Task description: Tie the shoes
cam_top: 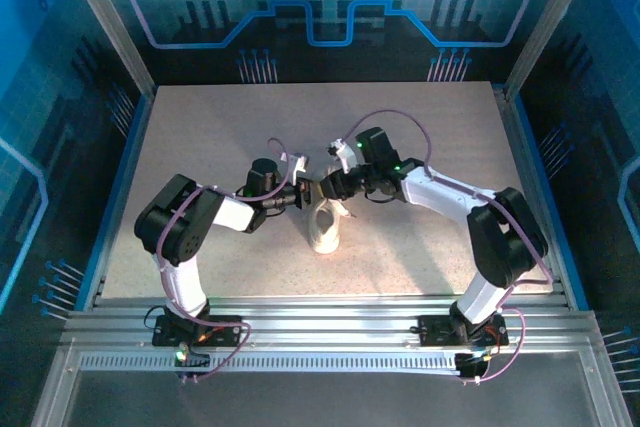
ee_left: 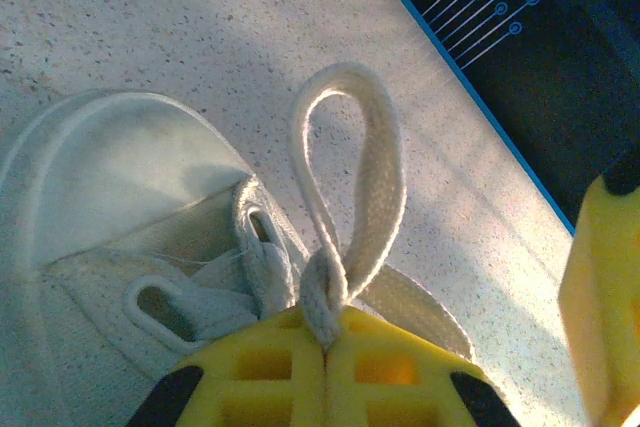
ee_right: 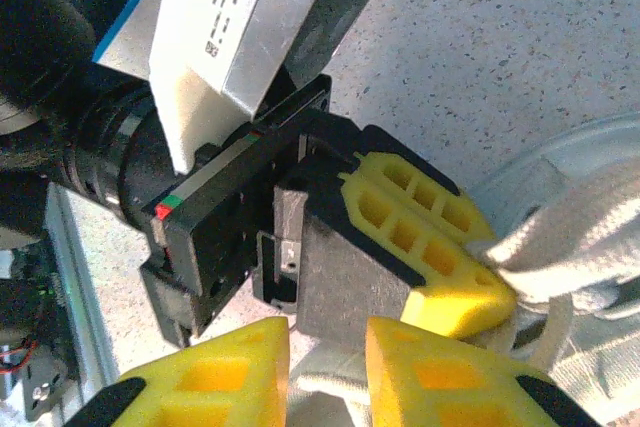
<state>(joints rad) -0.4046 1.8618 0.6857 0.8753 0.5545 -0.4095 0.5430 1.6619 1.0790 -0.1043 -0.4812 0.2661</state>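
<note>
Lace loop (ee_left: 350, 177) pinched in left hand (ee_left: 327, 335).

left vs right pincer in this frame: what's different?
The left pincer is shut, pinching the base of a lace loop that stands up from its tips. The right pincer has its jaws apart, and whether it holds any lace is unclear. In the top view, the left pincer reaches the sneaker from the left and the right pincer from the right. Both are yellow-tipped and sit close together at the laces.
</note>
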